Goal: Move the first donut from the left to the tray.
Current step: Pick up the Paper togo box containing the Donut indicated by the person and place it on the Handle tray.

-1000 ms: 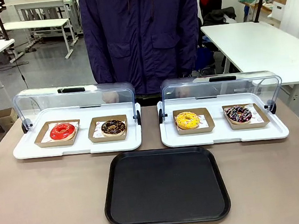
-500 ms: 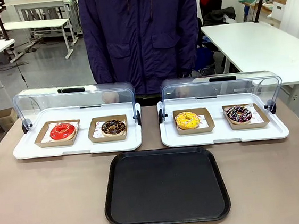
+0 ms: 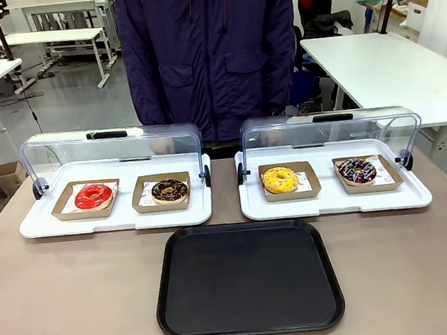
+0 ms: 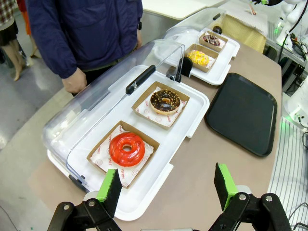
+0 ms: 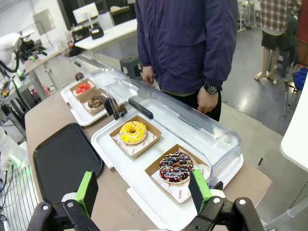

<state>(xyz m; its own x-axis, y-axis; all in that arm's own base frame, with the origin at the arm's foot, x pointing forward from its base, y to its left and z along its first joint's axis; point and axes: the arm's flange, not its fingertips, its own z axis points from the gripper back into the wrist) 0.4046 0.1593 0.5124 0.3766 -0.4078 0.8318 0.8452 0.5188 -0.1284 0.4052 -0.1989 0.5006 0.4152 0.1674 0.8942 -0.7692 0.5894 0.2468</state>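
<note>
The red-iced donut (image 3: 93, 196) sits in its brown cardboard holder at the left of the left white tray (image 3: 46, 226), whose clear lid is swung back. In the left wrist view this donut (image 4: 127, 148) lies just ahead of my open left gripper (image 4: 166, 188), which hangs above the table's near corner. The black tray (image 3: 247, 277) lies flat near the front edge, with nothing on it. From the right wrist view the black tray (image 5: 65, 161) is at the left and the red donut (image 5: 83, 87) far off. My right gripper (image 5: 144, 190) is open, short of the right white tray.
A chocolate donut (image 3: 169, 191) shares the left white tray. The right white tray (image 3: 335, 202) holds a yellow donut (image 3: 279, 180) and a sprinkled dark donut (image 3: 357, 172). A person in a dark jacket (image 3: 212, 57) stands at the far edge, hands behind the lids.
</note>
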